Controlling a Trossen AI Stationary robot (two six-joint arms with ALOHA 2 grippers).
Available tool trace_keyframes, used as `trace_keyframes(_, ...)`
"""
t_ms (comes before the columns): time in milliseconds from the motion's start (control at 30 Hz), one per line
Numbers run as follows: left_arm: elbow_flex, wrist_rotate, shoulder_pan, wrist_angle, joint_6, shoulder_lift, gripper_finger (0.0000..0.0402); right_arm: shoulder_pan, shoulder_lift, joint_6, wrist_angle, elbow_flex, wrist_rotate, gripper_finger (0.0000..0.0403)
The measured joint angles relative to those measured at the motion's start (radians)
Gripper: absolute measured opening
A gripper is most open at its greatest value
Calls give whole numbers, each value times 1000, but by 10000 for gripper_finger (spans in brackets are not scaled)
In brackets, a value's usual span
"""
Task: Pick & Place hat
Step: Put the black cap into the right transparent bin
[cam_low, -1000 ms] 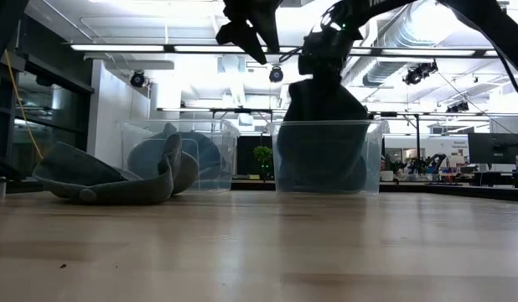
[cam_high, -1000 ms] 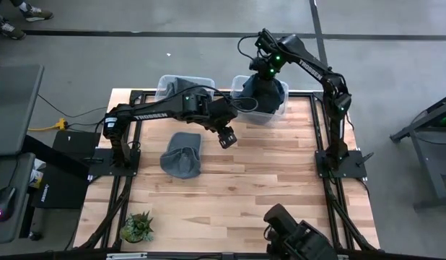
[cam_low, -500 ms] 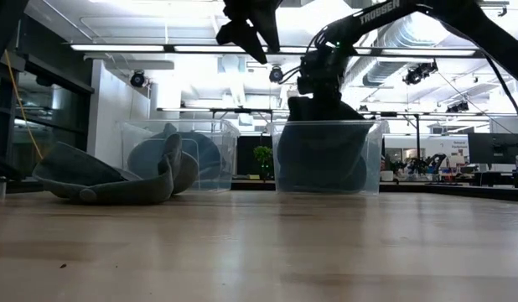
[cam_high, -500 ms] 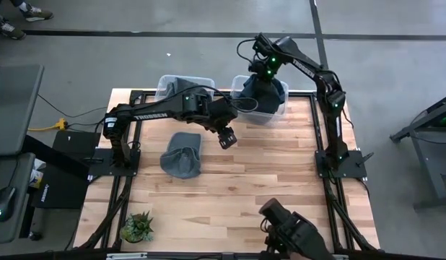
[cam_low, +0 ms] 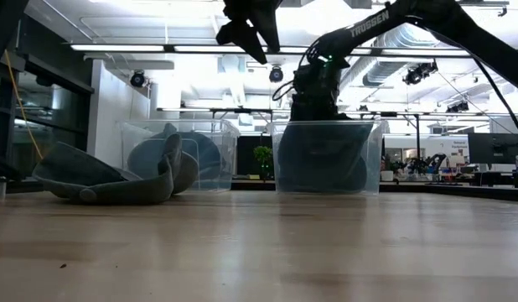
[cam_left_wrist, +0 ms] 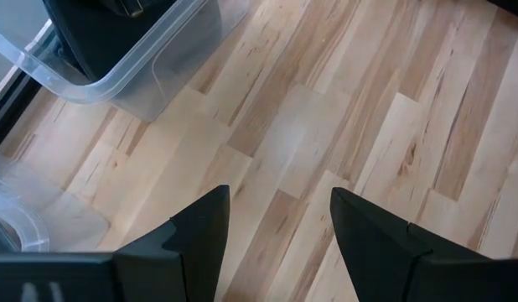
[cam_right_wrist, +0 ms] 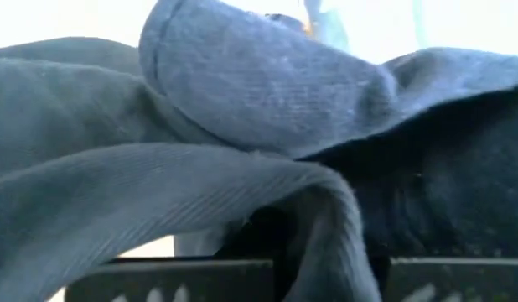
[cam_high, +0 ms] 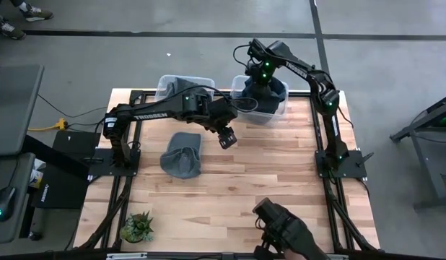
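Two clear bins are sitting at the top of the wooden table [cam_high: 281, 188] in the high view. The right bin [cam_high: 260, 103] is taking the right gripper [cam_high: 260, 78], reaching down inside, clamping a dark hat [cam_right_wrist: 267, 92]. A grey hat [cam_high: 182, 154] is lying left of centre. The left gripper [cam_high: 226, 137] is hanging mid-table, jaws spread, holding nothing.

Grey hat [cam_high: 182, 154], clear bins [cam_high: 265, 113]

high view straight down; low view table-level; both share clear bin [cam_high: 260, 108] [cam_low: 326, 157].
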Motion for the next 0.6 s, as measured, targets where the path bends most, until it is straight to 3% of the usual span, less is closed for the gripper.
trace_keyframes(300,0,-1,0,-2,-13,0,204,2,-2,29,-34,1,9,16)
trace_keyframes(600,0,-1,0,-2,-13,0,204,3,-3,50,-67,1,-19,112)
